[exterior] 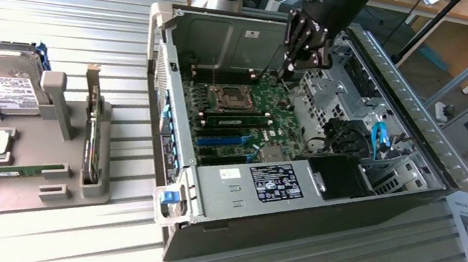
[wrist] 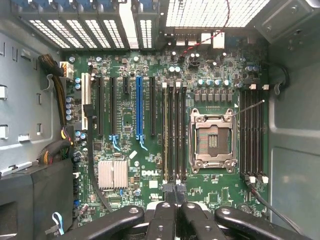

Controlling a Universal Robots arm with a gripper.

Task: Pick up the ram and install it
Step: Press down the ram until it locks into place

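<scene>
Overhead, the black two-fingered claw point(exterior: 294, 68) point(wrist: 175, 192) hangs clenched inside the open grey metal computer case point(exterior: 226, 190), above the green motherboard point(wrist: 220, 187); it pinches nothing. At seven o'clock, a long thin green ram stick point(exterior: 241, 114) point(wrist: 166, 135) stands in a black memory slot. The exterior view adds a second green stick point(exterior: 10, 171) at eight o'clock, on the grey plastic tray point(exterior: 16, 198).

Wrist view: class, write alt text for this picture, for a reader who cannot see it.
The gripper, jaws shut, hangs over a green Dell motherboard inside an open computer case, near one end of a bank of black memory slots. An empty CPU socket sits beside those slots, and a blue expansion slot lies on their other side.
</scene>
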